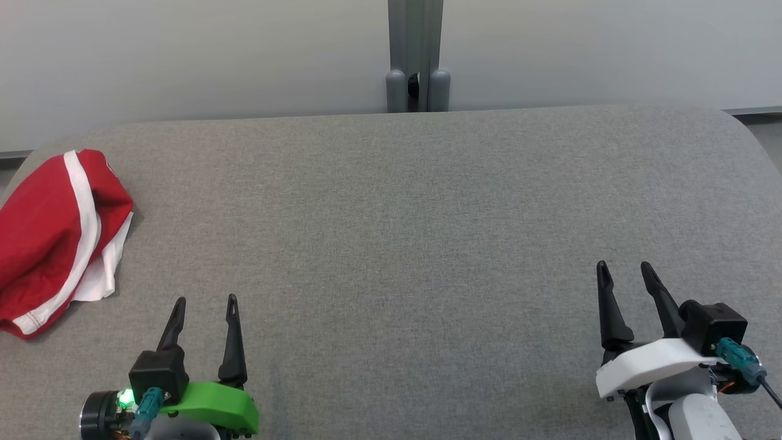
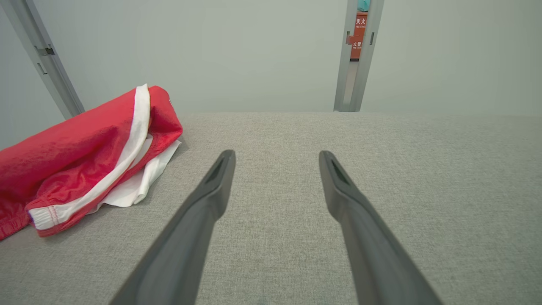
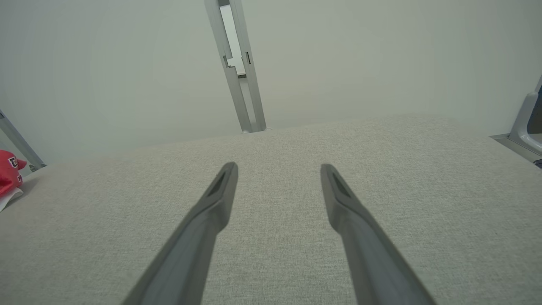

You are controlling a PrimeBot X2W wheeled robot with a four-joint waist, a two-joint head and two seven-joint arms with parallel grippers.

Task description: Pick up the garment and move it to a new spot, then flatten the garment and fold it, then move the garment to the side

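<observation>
The garment (image 1: pixel 52 235) is a red piece with a white stripe and white lining, bunched up at the far left edge of the grey table (image 1: pixel 403 232). It lies to the left of my left gripper (image 2: pixel 275 156) in the left wrist view as a rumpled red heap, the garment (image 2: pixel 80 165). My left gripper (image 1: pixel 205 302) stands open at the lower left, a short way right of the cloth and apart from it. At the lower right my right gripper (image 1: pixel 625 267) is open over bare table. A red corner of the garment (image 3: pixel 9 171) peeks in at the left edge of the right wrist view.
A pale wall runs behind the table, with a grey upright post (image 1: pixel 416 55) at its middle. The table's rounded far left corner and left edge lie close to the cloth. A grey chair part (image 3: pixel 529 123) shows beyond the right side.
</observation>
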